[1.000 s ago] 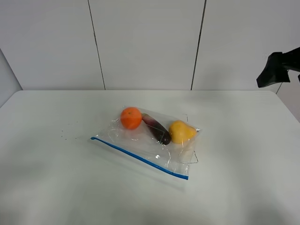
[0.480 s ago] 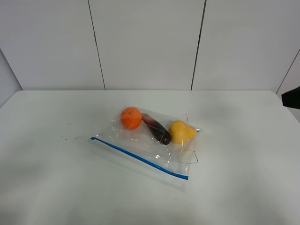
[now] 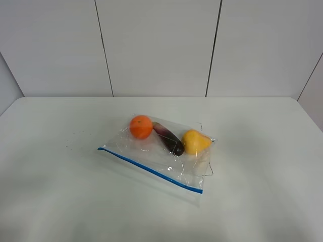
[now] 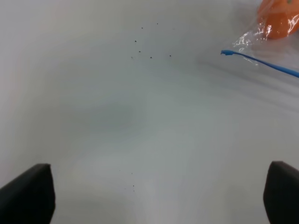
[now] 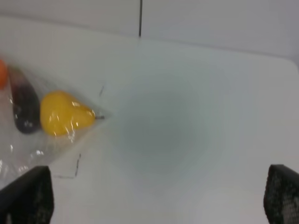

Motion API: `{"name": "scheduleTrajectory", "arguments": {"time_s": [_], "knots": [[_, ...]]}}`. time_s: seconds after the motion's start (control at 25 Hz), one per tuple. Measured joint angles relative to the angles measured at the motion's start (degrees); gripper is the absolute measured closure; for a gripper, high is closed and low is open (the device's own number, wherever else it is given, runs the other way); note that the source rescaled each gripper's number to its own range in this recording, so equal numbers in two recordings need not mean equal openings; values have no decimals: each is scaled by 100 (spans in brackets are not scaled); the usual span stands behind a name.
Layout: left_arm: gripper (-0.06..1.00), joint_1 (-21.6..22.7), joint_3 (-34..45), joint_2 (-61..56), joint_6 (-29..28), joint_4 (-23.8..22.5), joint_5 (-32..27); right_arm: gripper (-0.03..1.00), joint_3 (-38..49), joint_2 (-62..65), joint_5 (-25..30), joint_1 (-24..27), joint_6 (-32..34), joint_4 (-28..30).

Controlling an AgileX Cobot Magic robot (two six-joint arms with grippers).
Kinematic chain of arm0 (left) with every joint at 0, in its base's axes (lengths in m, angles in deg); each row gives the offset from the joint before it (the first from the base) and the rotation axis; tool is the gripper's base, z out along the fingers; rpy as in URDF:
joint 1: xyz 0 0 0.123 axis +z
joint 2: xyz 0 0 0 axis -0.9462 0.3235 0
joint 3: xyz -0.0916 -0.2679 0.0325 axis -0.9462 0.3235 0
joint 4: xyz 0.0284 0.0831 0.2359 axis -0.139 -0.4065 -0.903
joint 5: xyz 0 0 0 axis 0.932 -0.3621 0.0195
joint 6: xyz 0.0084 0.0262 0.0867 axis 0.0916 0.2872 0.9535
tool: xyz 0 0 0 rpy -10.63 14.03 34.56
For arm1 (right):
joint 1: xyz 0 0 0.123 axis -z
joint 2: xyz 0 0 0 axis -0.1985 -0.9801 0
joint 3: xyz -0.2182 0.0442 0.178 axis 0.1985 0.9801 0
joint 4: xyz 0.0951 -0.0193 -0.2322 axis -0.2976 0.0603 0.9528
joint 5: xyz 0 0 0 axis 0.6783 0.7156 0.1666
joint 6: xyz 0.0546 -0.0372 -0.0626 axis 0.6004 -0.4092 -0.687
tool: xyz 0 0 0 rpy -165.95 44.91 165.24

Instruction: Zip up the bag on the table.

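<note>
White tabletop fills the near part of the high view: the table (image 3: 60, 201) is bare in front. On the bag's near side runs the blue zipper strip (image 3: 150, 170), slanting from left-centre down toward the right. Behind the strip lies the clear, crinkly bag (image 3: 166, 159), flat on the table near its middle. Inside it sit three items in a row at the far side: one orange (image 3: 141, 126) on the left, one dark eggplant (image 3: 169, 138) in the middle, one yellow pear (image 3: 195, 142) on the right. A scatter of small dark specks (image 3: 73, 141) marks the table left of the bag. Beyond the table stands a pale panelled wall (image 3: 156, 45) with two dark seams.

Neither arm shows in the high view. The left gripper (image 4: 154, 196) hangs over bare table, its two fingertips far apart and holding nothing. The right gripper (image 5: 156, 196) is likewise spread wide and empty, with the pear ahead of it to one side.
</note>
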Motion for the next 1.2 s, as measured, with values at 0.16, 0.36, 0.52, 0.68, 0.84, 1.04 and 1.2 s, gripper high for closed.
{"name": "scheduleTrajectory", "arguments": {"time_s": [0.16, 0.36, 0.52, 0.68, 0.84, 1.04, 1.2], "knots": [[-6, 0, 0, 0, 0, 0, 0, -3, 105, 746, 7, 0, 151, 19], [-6, 0, 0, 0, 0, 0, 0, -3, 189, 1459, 156, 0, 458, 104], [-6, 0, 0, 0, 0, 0, 0, -3, 189, 1869, 221, 0, 692, 260], [-6, 0, 0, 0, 0, 0, 0, -3, 189, 1969, 230, 0, 889, 282], [-6, 0, 0, 0, 0, 0, 0, -3, 189, 1969, 234, 0, 973, 283], [-6, 0, 0, 0, 0, 0, 0, -3, 201, 1969, 583, 0, 996, 525], [-6, 0, 0, 0, 0, 0, 0, -3, 432, 1969, 648, 0, 1081, 751]]}}
